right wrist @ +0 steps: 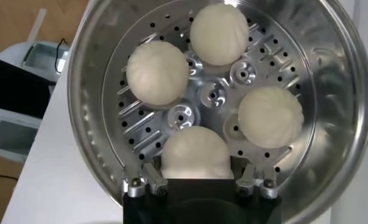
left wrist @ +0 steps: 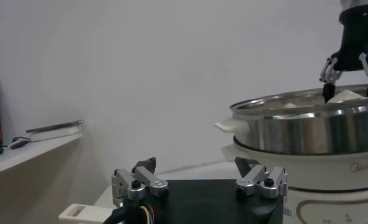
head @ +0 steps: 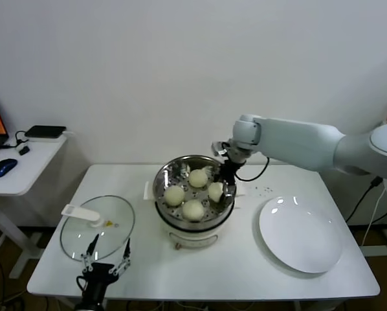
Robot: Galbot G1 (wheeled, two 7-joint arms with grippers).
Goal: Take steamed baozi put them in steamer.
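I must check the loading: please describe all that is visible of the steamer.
The steamer is a round, shiny steel pot on a cream-white base, standing upright mid-table. Its perforated steel tray holds four steamed baozi. It has no lid on. The right gripper hangs over its right rim, around one bun.

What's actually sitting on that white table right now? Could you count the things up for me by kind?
Small round cream-white dough buns, all in the steamer: 4
Round shiny steel steamer pot on a cream-white base: 1
Round glass lid with a white handle: 1
Round white plate, bare: 1
Total: 7
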